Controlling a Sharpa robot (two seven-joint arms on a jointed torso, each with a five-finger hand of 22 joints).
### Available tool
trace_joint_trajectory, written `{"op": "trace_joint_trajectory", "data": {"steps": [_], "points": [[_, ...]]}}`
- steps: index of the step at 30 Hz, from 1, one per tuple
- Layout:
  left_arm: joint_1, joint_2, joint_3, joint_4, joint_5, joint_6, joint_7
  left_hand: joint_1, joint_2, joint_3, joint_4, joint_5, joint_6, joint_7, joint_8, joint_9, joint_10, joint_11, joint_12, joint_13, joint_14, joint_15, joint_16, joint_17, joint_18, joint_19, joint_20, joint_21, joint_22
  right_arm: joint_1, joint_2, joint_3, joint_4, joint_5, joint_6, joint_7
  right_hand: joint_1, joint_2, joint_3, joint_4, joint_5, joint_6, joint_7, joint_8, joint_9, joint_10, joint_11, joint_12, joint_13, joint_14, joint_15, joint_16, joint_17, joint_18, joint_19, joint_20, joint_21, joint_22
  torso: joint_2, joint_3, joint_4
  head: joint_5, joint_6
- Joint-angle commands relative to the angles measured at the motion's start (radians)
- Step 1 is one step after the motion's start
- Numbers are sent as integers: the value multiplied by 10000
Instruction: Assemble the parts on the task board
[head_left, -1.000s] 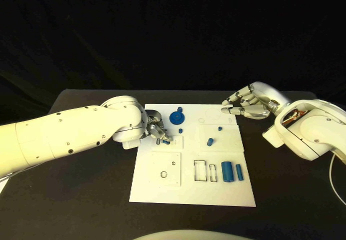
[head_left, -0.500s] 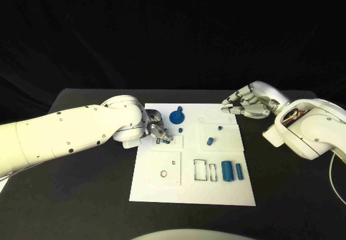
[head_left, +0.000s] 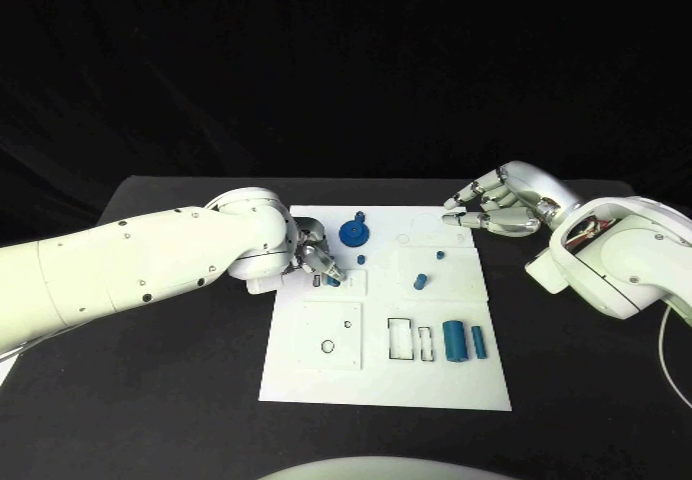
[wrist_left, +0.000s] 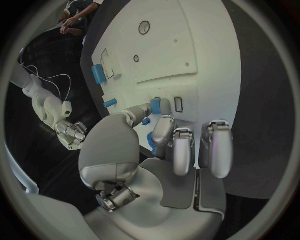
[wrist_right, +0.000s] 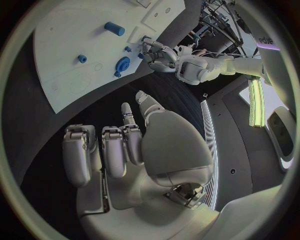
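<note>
On the black desk (head_left: 173, 400) the board (head_left: 382, 385) is partly assembled, I judge: left hand (head_left: 316, 262) pinches a small blue part (wrist_left: 155, 106); right hand (head_left: 493, 212) curled, empty; cylinders (head_left: 463, 342) lie loose.

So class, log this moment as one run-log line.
left hand: pinches small blue part over task board | right hand: holds nothing, beside board's far corner
</note>
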Motion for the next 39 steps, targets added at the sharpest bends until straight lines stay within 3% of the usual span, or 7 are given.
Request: {"op": "trace_joint_trajectory", "data": {"steps": [1, 27, 39], "points": [[-47, 59, -41, -52, 15, 484, -918, -87, 57, -116, 41, 61, 350, -256, -76, -28, 24, 11, -3, 8, 1068, -62, 30, 2633, -30, 656, -67, 20, 1899, -1, 5, 2, 28, -91, 60, 111, 21, 56, -4, 22, 68, -63, 12, -60, 0, 431, 1, -22, 1930, 871, -13, -41, 1886, -53, 297, -21, -64, 1216, 1, 7, -11, 7, 3], [-46, 302, -42, -300, 15, 744, -965, -249, 433, -267, 162, 96, 508, -286, -170, -178, 85, -11, 61, 111, 1068, -74, 30, 2633, -47, 689, -76, 63, 1963, 4, -35, 2, 77, -90, 121, 100, -13, 59, -21, 55, 104, -59, 13, -57, 2, 434, 4, -16, 1933, 871, -10, -41, 1888, -53, 296, -19, -66, 1213, 2, -8, 18, -25, -41], [-46, 336, -42, -350, 15, 799, -1031, -726, 257, -1078, 347, 52, 724, -311, -250, -414, 163, -27, 108, 216, 1068, -86, 30, 2633, -62, 717, -84, 101, 2025, 4, -55, 2, 76, -87, 79, 97, -202, 49, -172, 245, -168, -61, 8, -50, 12, 446, 7, -2, 1940, 876, -6, -36, 1902, -56, 309, -12, -61, 1230, -2, -13, 18, -38, -48]]}}
